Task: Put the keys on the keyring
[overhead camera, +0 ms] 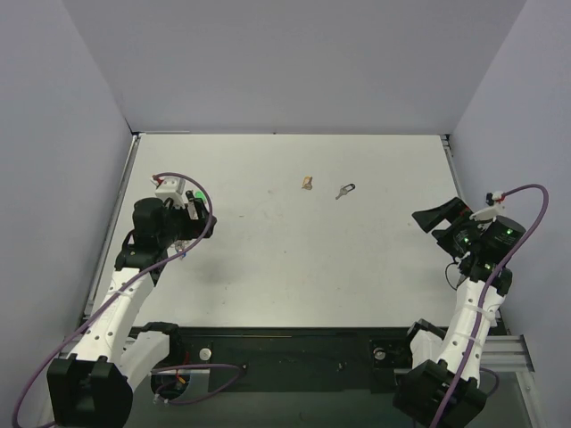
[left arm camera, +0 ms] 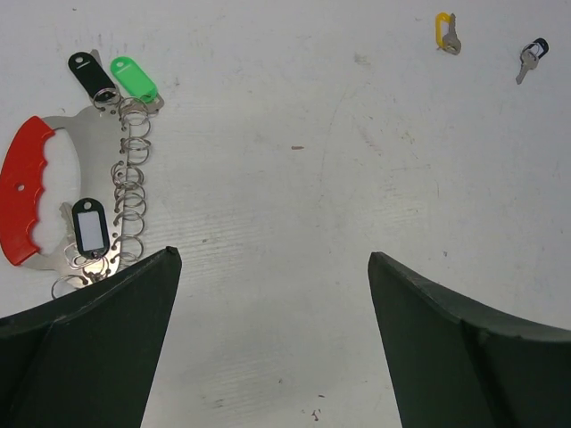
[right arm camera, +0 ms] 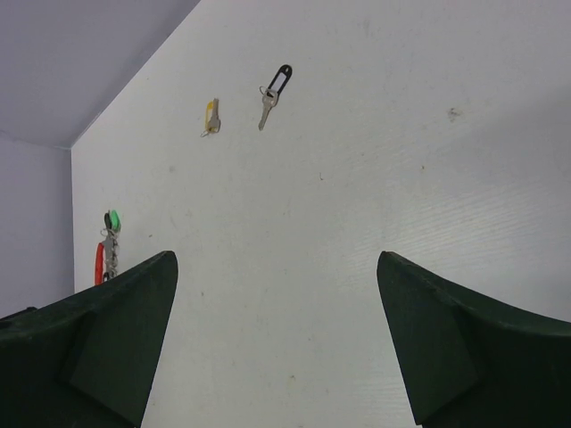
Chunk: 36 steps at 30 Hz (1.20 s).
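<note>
Two loose keys (overhead camera: 344, 191) lie flat on the bench (overhead camera: 294, 285), in the far-middle area. The yellow-tagged key (left arm camera: 445, 32) and the black-tagged key (left arm camera: 530, 57) are near each other but not touching. Nothing sits around them, so either can be reached from above or from the side.

The keyring (left arm camera: 85, 147) is at the left. It's a metal plate with a red grip (left arm camera: 22, 192) and a row of split rings (left arm camera: 129, 192) down one edge. It already carries a black tag (left arm camera: 89, 71), a green tag (left arm camera: 134, 78) and a white-window tag (left arm camera: 90, 228). It sits right under the left hand (left arm camera: 274, 267), which hides most of it in the top view. My read is that the left arm is placed there to steady or pin the plate while keys get brought over. The left hand's fingers are spread wide with nothing between them.

The right hand (right arm camera: 277, 263) hovers by the right side, pointed across the bench at the keys. Its fingers are apart and empty. It is well apart from both keys, with bare bench in between.

Room:
- There's a big bare stretch between the arms and in front of the keys.
- The keyring is near the left wall (overhead camera: 62, 134), so there's little slack on that side.
- The right hand is close to the right wall (overhead camera: 535, 89).
- The keys are well off the back wall (overhead camera: 294, 62).

Neither loose key is threaded yet. The keys are thin and flat, so the tag looks like the easier thing to pinch.
</note>
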Motion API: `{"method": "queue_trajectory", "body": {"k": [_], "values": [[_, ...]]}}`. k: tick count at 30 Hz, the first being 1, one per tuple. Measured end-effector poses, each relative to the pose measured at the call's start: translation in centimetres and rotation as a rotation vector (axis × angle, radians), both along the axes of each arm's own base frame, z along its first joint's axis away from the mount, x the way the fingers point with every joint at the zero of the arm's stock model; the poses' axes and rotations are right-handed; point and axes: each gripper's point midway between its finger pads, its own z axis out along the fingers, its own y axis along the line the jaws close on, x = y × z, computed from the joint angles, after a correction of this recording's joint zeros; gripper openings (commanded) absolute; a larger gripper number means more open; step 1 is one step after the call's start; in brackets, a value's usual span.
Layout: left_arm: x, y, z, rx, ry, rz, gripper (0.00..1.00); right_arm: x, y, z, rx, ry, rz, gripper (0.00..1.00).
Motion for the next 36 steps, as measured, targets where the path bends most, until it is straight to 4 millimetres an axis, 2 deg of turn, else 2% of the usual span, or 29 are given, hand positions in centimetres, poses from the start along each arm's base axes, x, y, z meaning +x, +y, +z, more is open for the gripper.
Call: {"method": "queue_trajectory", "body": {"k": [8,12,20,29,36], "values": [[-0.1,-0.4,-0.1,-0.007,0.004,-0.016,0.97,0.2,0.1,0.5,-0.001,-0.027,0.018,0.88],[0.0,-0.5,-0.6,-0.01,0.024,-0.019,0.97,-0.1,1.3,0.3,-0.035,-0.067,0.13,0.88],[1.2,0.6,-3.8,0.043,0.197,0.049,0.97,-1.8,4.0,-0.9,-0.121,-0.097,0.361,0.88],[5.1,2.0,-7.2,0.219,0.389,0.128,0.82,-3.1,5.6,-1.9,-0.181,-0.103,0.489,0.88],[6.8,3.5,-10.5,0.322,0.505,0.162,0.66,-3.8,6.4,-2.4,-0.203,-0.096,0.543,0.88]]}}
